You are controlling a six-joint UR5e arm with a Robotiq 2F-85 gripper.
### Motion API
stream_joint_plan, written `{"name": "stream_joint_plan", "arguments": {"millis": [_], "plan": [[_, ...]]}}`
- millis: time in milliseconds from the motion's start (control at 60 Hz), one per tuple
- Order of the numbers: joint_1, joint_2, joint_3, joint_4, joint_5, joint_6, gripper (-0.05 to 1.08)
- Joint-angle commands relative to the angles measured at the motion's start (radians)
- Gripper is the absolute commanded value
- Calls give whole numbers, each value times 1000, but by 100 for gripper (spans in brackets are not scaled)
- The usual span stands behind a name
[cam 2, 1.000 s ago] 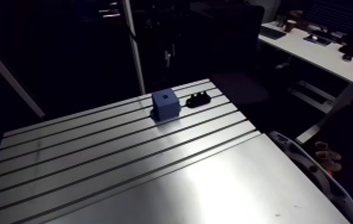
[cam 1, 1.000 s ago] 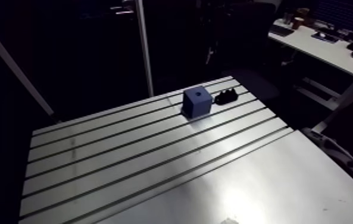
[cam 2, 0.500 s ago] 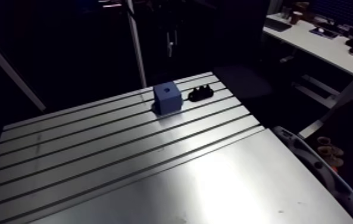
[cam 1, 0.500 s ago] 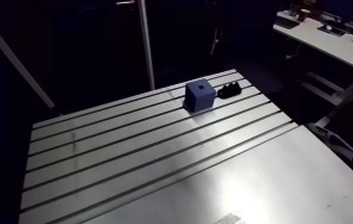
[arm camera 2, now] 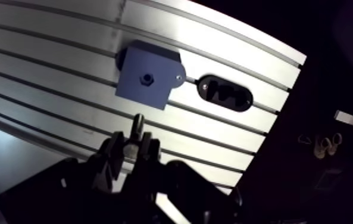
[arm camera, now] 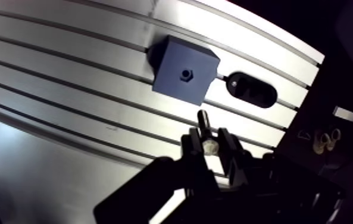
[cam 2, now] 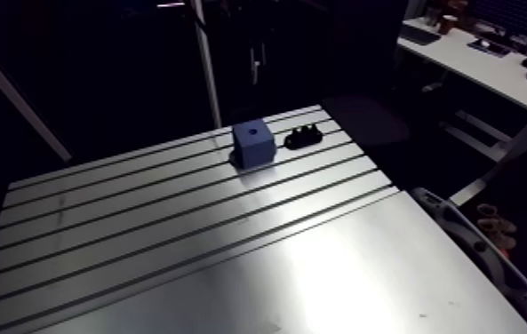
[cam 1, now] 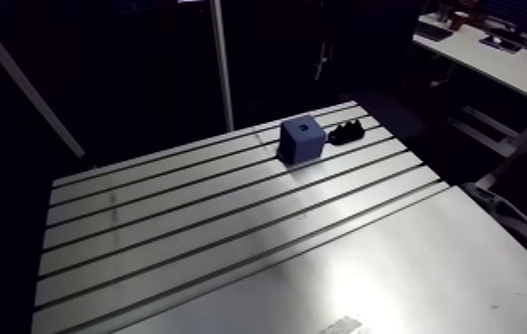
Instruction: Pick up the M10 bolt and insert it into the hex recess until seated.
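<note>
No readable text, label, number anywhere — blue block [arm camera: 184, 71]; black holder [arm camera: 251, 90]; table [arm camera: 65, 80].

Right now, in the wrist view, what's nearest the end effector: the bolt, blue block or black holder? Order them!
1. The bolt, held in the end effector.
2. The blue block, straight ahead of the bolt's tip.
3. The black holder, farther off, beside the block.

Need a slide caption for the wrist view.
Wrist view: end effector shut on the M10 bolt, short of the hex recess in the blue block; black holder beside it on the slotted table.
</note>
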Motion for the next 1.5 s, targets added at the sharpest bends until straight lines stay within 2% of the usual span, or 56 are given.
{"name": "stream_joint_plan", "arguments": {"millis": [17, 133, 167, 183, 200, 267, 417, 550, 733, 833, 933, 1050, 1500], "plan": [[19, 25, -10, -17, 0, -2, 74], [25, 42, -9, -18, -3, 0, 74], [37, 52, -12, -16, -14, 2, 74], [37, 52, -12, -16, -14, 2, 74], [42, 55, -11, -17, -23, 2, 74], [48, 57, -12, -13, -31, 3, 74], [52, 60, -25, -3, -30, 5, 74], [57, 87, -54, 59, -31, 14, 74], [57, 110, -67, 73, -31, 17, 74], [57, 127, -72, 74, -35, 17, 74], [57, 149, -89, 104, -50, 20, 74], [57, 164, -102, 113, -57, 26, 74], [54, 174, -113, 110, -59, 52, 74]]}}
